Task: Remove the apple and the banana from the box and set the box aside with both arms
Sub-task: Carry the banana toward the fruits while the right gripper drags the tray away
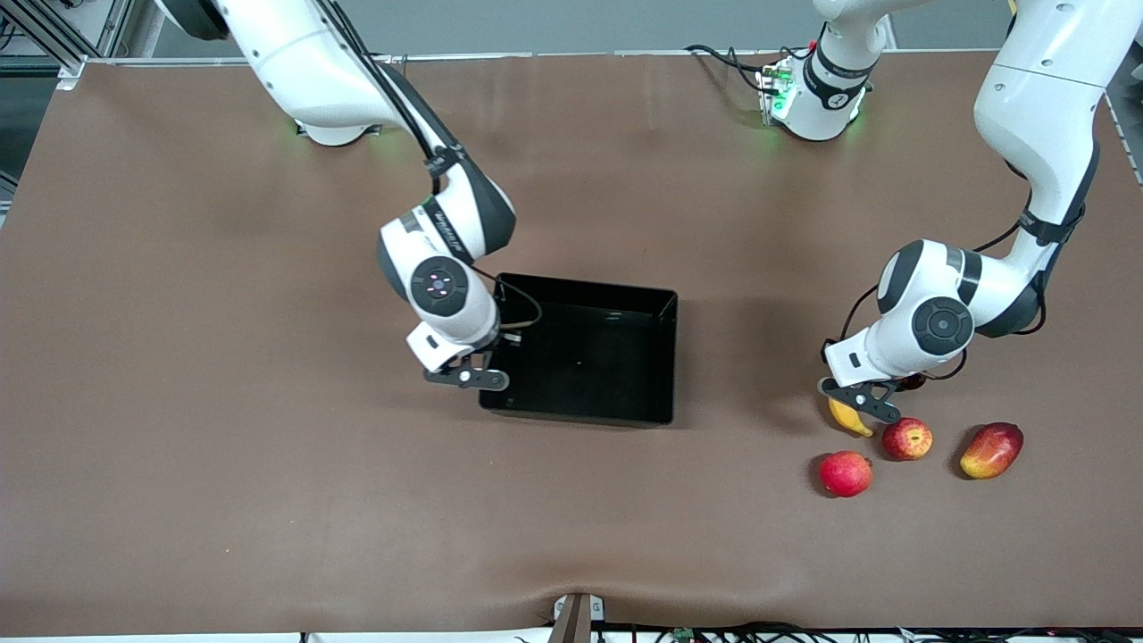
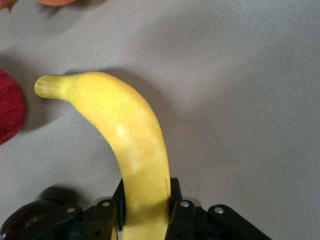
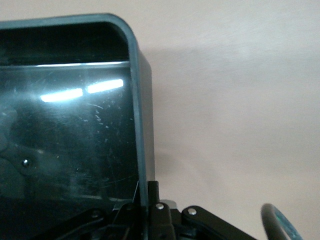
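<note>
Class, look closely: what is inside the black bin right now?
The black bin shows only its bare glossy floor, with no fruit inside. The right claw, shut on the wall toward the right arm's end, hides a strip of that edge.

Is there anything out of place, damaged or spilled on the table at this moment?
Nothing stands out. The box sits flat, its wall pinched by the right gripper. The left gripper is shut on the banana. The apple and the other fruits lie intact beside it.
</note>
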Motion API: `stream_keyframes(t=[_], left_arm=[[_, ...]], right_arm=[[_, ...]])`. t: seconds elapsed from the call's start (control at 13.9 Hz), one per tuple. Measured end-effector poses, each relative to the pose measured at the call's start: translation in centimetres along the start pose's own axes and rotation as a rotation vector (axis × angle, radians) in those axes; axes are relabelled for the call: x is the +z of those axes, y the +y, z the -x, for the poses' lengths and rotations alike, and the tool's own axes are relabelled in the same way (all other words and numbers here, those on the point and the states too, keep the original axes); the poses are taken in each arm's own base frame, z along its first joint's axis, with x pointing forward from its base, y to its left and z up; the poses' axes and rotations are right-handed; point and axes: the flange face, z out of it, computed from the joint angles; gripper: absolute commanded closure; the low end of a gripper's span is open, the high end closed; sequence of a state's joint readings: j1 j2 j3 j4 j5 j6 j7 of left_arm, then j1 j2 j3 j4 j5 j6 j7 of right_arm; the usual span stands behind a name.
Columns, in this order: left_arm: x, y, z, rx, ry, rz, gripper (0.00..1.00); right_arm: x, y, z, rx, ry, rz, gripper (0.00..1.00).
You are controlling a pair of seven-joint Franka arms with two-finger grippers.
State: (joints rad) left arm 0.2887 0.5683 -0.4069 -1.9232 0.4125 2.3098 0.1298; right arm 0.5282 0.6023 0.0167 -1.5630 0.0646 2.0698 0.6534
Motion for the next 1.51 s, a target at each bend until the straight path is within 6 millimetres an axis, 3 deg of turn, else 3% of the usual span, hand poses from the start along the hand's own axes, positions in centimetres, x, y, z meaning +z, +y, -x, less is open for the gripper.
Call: stream_keyframes(t=[0.29, 0.5, 0.65, 0.86, 1.08, 1.15, 1.22, 1.29, 1.44, 1.51], left_arm=[[0.3, 0.2, 0.2, 0.003, -0.004, 0.003, 1.0], [0.5, -0.8, 0.7, 0.003, -0.01, -0.014, 1.0], [0.7, -1.8, 1.1, -0.004, -0.013, -0.023, 1.0], [0.9, -2.4, 1.6, -0.016, -0.013, -0.02, 1.0], [1.1, -2.4, 1.5, -0.016, 0.005, -0.019, 1.0], [1.2, -2.4, 1.4, -0.016, 0.013, -0.017, 0.77], [1.4, -2.4, 1.3, -0.016, 0.018, -0.015, 0.31], [1.4, -2.5, 1.3, -0.017, 0.022, -0.015, 0.0], [1.3, -2.6, 1.3, -0.02, 0.03, -0.016, 0.0], [1.1, -2.8, 1.2, -0.022, 0.038, -0.018, 0.0]], right_arm=[[-8.0, 6.5, -1.8, 0.09, -0.028, 0.01, 1.0], [-11.9, 13.4, -3.4, 0.123, -0.064, 0.027, 1.0], [-12.8, 20.2, -5.5, 0.101, -0.1, 0.024, 1.0], [-12.6, 30.9, -8.1, 0.078, -0.135, -0.005, 1.0], [-9.9, 40.5, -9.2, 0.037, -0.121, -0.043, 1.0], [-8.0, 43.9, -9.3, 0.011, -0.101, -0.056, 1.0], [-5.8, 47.5, -8.9, -0.019, -0.078, -0.067, 1.0], [-3.6, 51.0, -8.3, -0.046, -0.056, -0.075, 1.0], [-0.3, 56.0, -6.9, -0.074, -0.021, -0.08, 1.0], [0.9, 57.3, -6.3, -0.083, -0.015, -0.081, 1.0]])
